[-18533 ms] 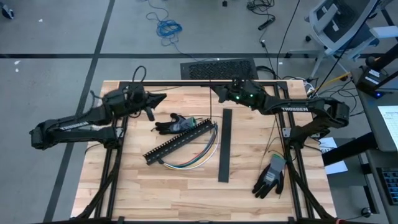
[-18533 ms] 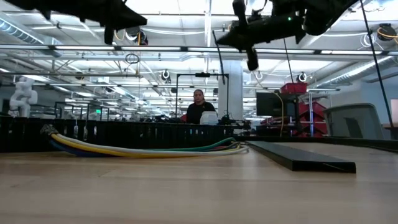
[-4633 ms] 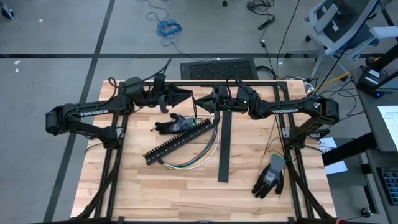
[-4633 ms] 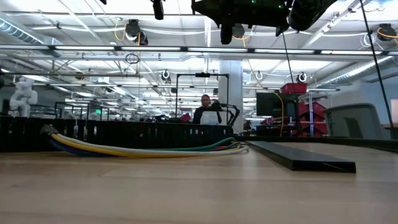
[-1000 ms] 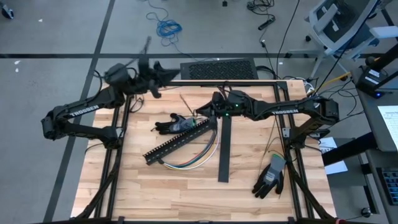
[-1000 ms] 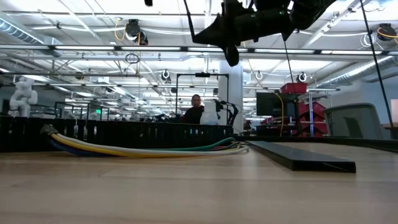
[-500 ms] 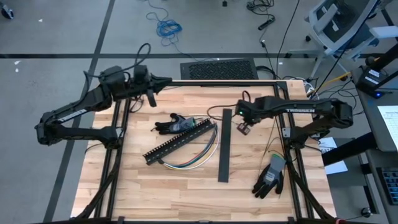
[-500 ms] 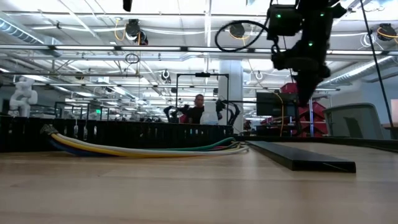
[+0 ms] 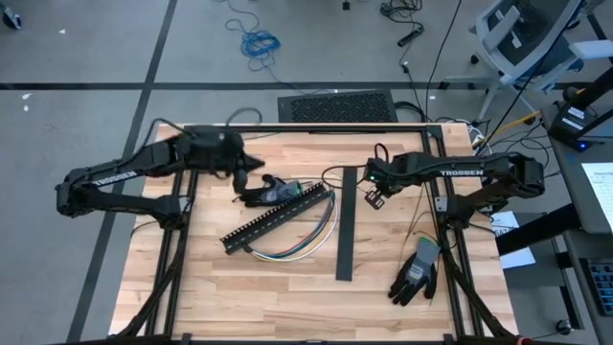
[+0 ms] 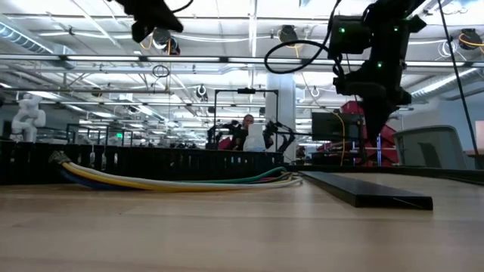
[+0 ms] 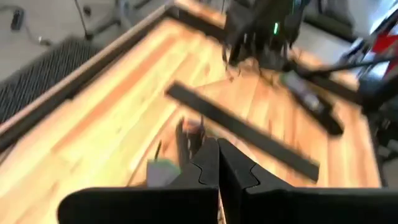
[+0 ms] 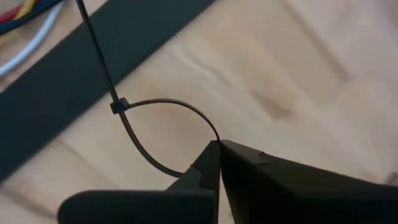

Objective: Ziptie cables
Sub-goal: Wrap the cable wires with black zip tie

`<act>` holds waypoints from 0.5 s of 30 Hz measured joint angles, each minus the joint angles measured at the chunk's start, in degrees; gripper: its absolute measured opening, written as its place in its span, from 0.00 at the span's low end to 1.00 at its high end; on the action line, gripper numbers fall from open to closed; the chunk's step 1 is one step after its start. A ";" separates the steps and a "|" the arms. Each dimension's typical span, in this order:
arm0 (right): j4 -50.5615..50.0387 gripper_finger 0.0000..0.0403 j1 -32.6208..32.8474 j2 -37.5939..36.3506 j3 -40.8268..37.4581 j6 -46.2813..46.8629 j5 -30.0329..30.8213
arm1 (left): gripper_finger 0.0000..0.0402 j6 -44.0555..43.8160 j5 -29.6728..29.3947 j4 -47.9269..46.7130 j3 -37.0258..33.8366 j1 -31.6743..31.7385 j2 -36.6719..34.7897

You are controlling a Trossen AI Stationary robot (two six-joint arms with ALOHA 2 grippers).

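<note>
Right end effector [image 12: 219, 144] is closed on a black zip tie [image 12: 134, 134], which is already formed into a loop; it is held above the surface [image 9: 287, 292] beside the flat black strip [image 9: 346, 222]. Left end effector [image 9: 251, 169] is shut and empty, near the far left, just beside a black glove [image 9: 263, 192]. The loop seems prepared, so the step in hand is judged to be bringing it to the cables [image 9: 302, 244]. Next, the loop must be passed over one free end. The cables are lying in a curve beside the slotted duct [image 9: 276, 218], their long axis running diagonally from near-left to far-right.
</note>
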 joint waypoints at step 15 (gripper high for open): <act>8.24 0.00 2.93 0.02 -4.04 -0.46 -9.60 | 0.00 -16.54 -4.91 -0.83 -9.26 -25.81 2.68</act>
